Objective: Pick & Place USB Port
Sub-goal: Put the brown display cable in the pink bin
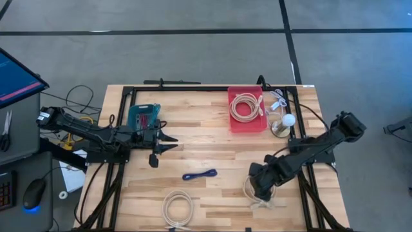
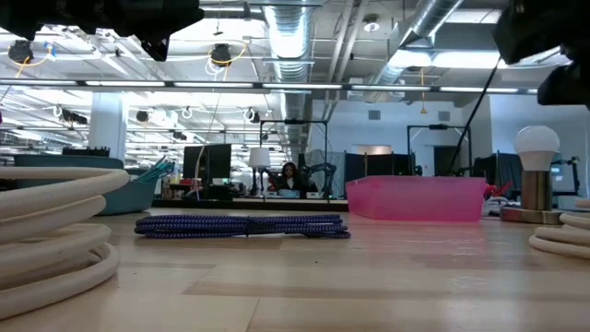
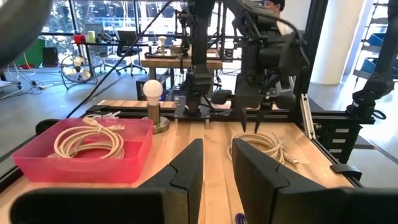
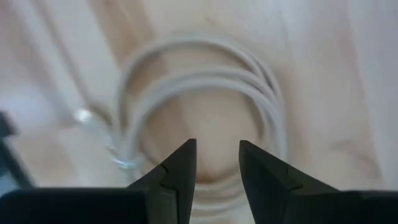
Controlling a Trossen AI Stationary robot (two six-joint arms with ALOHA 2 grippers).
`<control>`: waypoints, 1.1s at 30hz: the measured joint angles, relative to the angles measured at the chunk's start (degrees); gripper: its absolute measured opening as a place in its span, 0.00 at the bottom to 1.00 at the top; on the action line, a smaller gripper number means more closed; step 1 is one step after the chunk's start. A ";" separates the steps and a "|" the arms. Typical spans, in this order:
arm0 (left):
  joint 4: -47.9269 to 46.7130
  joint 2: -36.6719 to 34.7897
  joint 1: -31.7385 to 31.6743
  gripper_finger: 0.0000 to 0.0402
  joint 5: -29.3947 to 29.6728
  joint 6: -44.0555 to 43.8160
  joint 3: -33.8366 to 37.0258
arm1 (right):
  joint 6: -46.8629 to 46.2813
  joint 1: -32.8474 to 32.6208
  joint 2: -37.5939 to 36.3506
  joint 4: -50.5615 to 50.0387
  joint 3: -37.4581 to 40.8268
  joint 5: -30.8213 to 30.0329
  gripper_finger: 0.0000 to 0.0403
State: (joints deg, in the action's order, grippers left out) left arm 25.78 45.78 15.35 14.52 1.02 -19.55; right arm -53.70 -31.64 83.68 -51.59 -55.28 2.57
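Right gripper (image 1: pixel 259 191) sits low over the white coiled cable (image 1: pixel 256 192) at the lower right of the overhead frame, near the table's front edge. In its wrist view the two dark fingers (image 4: pixel 176 171) stand parted with a narrow gap, pointing down into the middle of that coil (image 4: pixel 205 112), and nothing is between them; the cable rings the spot beneath them rather than lying in the grip. Over on the left of the overhead frame, the left gripper (image 1: pixel 168 143) waits above the wood beside a teal box (image 1: pixel 143 116), its fingers (image 3: pixel 186 171) apart by a slim gap and holding nothing. The red bin (image 1: pixel 247 109) sits at the upper middle of the table with another pale cable (image 1: pixel 245 106) coiled inside. A small lamp with a round white bulb (image 1: pixel 287 120) stands just right of the bin. A blue braided cable (image 1: pixel 199 174) lies at centre, and a third white coil (image 1: pixel 177 207) rests at the lower middle edge.
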 joint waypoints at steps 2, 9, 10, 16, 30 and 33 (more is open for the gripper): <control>0.00 0.00 0.00 0.21 0.02 0.00 0.00 | -0.38 0.01 0.60 -2.55 0.01 -0.02 0.28; 0.00 0.00 0.00 0.21 0.02 0.00 0.00 | -1.84 0.38 2.92 -7.40 0.02 -1.25 0.37; 0.00 0.00 0.00 0.21 0.00 0.00 0.00 | -2.07 0.42 3.04 -7.33 0.05 -1.44 0.40; 0.01 0.01 0.01 0.21 0.01 -0.02 0.00 | -4.68 0.42 2.94 -6.71 0.05 -1.56 0.57; 0.00 0.02 0.00 0.21 0.01 -3.02 0.02 | -4.89 0.17 2.93 0.65 7.39 -1.33 0.59; 0.00 0.02 0.00 0.21 0.01 -3.02 0.02 | -4.89 0.17 2.93 1.98 8.69 -1.48 0.58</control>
State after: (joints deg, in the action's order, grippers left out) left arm 25.78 45.80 15.36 14.53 -2.00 -19.53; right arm -58.59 -31.46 86.61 -49.61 -46.58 1.09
